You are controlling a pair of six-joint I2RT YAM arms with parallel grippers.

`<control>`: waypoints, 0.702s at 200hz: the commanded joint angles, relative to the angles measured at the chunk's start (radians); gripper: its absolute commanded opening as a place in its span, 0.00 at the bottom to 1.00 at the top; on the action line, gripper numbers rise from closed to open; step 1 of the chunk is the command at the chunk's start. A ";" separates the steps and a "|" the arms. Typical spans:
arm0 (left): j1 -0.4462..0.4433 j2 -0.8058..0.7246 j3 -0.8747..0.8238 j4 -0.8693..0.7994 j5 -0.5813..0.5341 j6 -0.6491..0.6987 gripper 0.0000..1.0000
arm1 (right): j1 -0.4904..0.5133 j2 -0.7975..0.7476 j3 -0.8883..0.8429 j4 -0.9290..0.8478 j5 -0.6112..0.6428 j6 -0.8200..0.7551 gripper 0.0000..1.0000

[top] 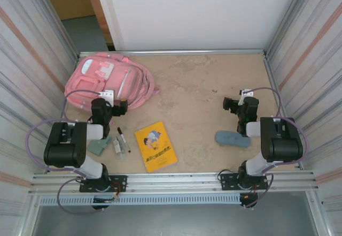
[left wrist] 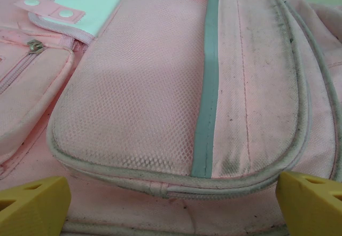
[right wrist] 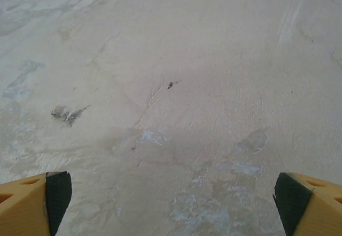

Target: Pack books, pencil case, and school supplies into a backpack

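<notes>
My left claw (left wrist: pixel 171 209) is spread wide just by the backpack (left wrist: pixel 160 97), so I should pinch its zip (left wrist: pixel 35 46) gently.

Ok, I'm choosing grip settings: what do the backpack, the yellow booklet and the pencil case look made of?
Backpack: matte pink woven fabric, mesh weave visible on the pocket, grey stripe, dark scuffs. Yellow booklet: likely thin paper or card, lying flat with a printed cover. Pencil case: probably soft cloth, rounded and dull blue-grey; too small to be sure.

A scuffed beige tabletop (top: pixel 197 86) sits between ribbed metal side walls (top: pixel 32 59) and a white back panel (top: pixel 197 11).
</notes>
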 commanded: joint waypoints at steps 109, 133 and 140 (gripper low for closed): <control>-0.002 -0.013 0.011 0.007 -0.002 0.018 0.99 | -0.004 -0.014 0.014 0.003 -0.005 -0.023 0.99; -0.002 -0.013 0.011 0.006 -0.002 0.019 0.99 | -0.006 -0.014 0.014 0.004 -0.008 -0.020 0.99; -0.001 -0.012 0.011 0.007 -0.002 0.018 0.99 | -0.007 -0.014 0.013 0.003 -0.008 -0.021 0.99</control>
